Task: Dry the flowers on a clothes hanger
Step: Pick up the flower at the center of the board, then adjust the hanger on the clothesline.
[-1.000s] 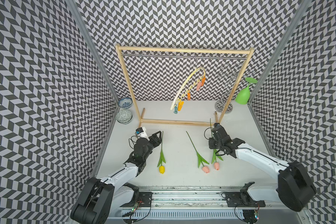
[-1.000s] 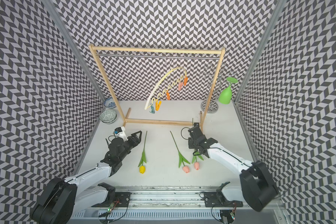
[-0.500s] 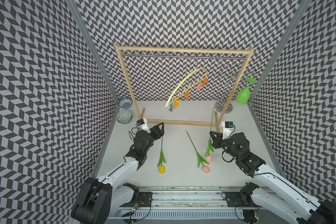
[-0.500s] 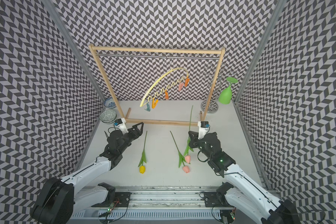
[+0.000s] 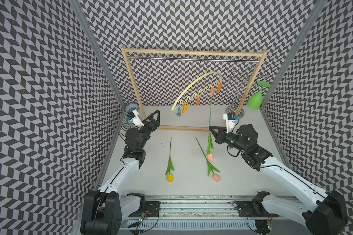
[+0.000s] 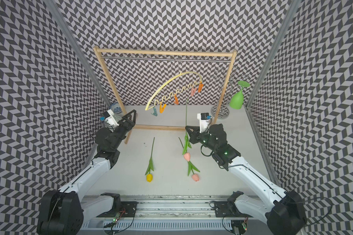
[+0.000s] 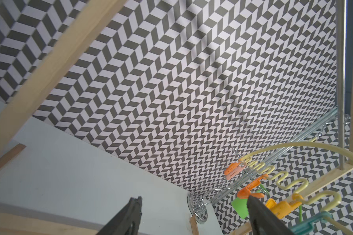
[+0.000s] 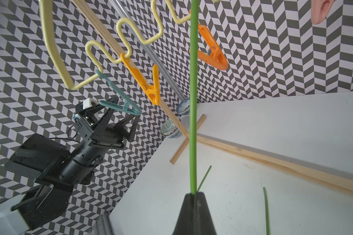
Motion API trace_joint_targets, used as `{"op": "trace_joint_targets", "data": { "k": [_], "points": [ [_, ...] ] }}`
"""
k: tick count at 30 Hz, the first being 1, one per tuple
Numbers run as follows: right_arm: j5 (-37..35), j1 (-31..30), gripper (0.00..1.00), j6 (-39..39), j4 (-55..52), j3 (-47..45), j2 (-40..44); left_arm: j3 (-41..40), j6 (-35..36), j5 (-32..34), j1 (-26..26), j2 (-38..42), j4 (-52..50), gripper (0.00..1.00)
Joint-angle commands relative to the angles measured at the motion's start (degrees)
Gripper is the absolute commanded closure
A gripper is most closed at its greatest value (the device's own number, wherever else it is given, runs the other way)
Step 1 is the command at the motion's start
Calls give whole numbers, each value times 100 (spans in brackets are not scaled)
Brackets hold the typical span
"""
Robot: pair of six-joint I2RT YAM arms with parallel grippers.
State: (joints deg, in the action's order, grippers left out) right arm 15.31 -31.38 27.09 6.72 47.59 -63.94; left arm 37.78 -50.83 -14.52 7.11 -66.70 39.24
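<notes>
Green stem: thin plastic stalk of the pink tulip (image 5: 210, 114), pinched in my right claw (image 8: 194, 194), which is pressed together on it just above the leaves. The bloom hangs below and the bare end points up.
Where it is: lifted off the tabletop (image 5: 192, 191) in front of the wooden rack (image 5: 192, 53). Its top end is near the pink clothespin (image 5: 213, 91) on the hanger (image 8: 49, 36) and not clipped.
Weight: very light, I judge, so no strain on the grip.
Stiffness: springy. The long free end will likely bow or whip if I move sharply.
Slip: smooth and round, so it may twist or slide between flat pads. A firm pinch seems safe, and crushing looks unlikely.
Best hold: bare stalk, never leaf or petals. A hold nearer the top end would steady the tip for the pin.
Left claw (image 5: 157, 117): spread wide and empty, raised near the blue clothespin (image 5: 178, 112) at the hanger's low end.
Hanger: hangs tilted from the rack, so I expect it to swing at a touch. The pins are small and probably sprung, and need squeezing at their tails.
Waiting: yellow tulip (image 5: 170, 177) and second pink tulip (image 5: 216, 177) lie flat on the tabletop, apart from each other.
</notes>
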Motion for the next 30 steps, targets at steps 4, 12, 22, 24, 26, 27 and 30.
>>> {"op": "trace_joint_targets", "data": {
  "k": [4,12,22,24,26,27,30],
  "points": [
    [32,-296,100,107,505,276,-124,739,512,-423,596,-284,121,15],
    [-412,-651,100,-263,126,681,-214,663,1076,-164,1354,-167,115,15],
    [-654,-730,100,-471,-62,1012,-540,385,2409,365,2334,137,-71,16],
    [-719,-730,100,-524,-92,1050,-570,281,2647,356,2478,214,-7,16],
    [-834,-730,100,-539,-96,1059,-578,183,2774,445,2589,289,-16,16],
    [-907,-731,100,-544,-86,1055,-584,124,2780,520,2614,335,-39,16],
    [-999,-730,100,-576,-66,1088,-648,-63,2691,927,2611,491,-175,16]
  ]
}}
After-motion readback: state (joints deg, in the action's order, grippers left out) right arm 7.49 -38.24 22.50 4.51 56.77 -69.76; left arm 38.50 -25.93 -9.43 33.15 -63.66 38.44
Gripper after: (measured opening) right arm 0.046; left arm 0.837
